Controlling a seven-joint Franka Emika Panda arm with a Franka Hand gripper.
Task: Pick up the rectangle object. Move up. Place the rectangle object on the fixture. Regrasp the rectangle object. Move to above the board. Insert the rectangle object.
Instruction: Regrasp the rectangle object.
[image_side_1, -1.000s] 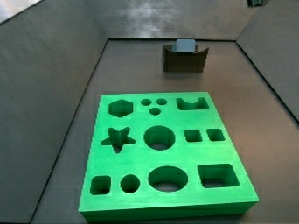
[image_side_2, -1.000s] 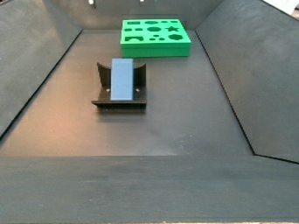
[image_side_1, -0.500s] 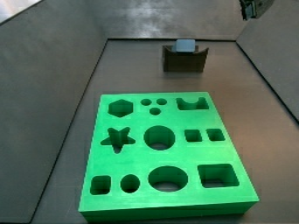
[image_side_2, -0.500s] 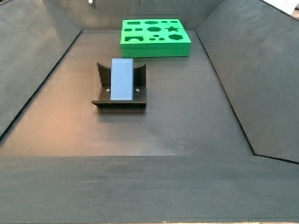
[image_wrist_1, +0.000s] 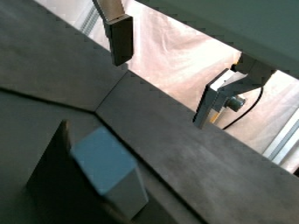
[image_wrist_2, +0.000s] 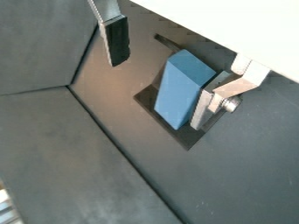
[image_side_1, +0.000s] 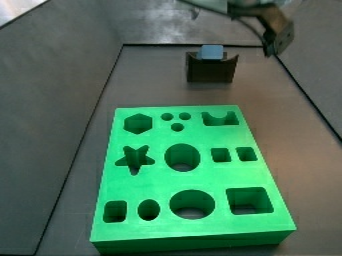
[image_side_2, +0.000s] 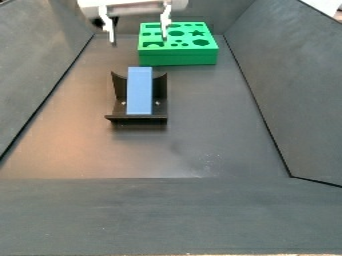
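**Blue block parked on the stand, pincer up in the air with nothing in it**

Blue block (image_side_2: 138, 91) is lying lengthwise in the notch of the dark fixture (image_side_2: 136, 110), sitting on the grey counter (image_side_2: 187, 150). In a side view you only see its square end (image_side_1: 211, 52) poking up out of the fixture (image_side_1: 210, 67). The green board (image_side_2: 178, 44) with all the shaped holes is well apart from it, further along the counter.

The pincer (image_side_2: 134, 24) hangs above, between the fixture and the board, jaws spread wide and holding nothing. In a wrist view the block (image_wrist_2: 180, 88) shows between the two fingers (image_wrist_2: 115, 40), well below them, not touching. Side view (image_side_1: 274, 28) only catches part of the pincer, kinda blurry.
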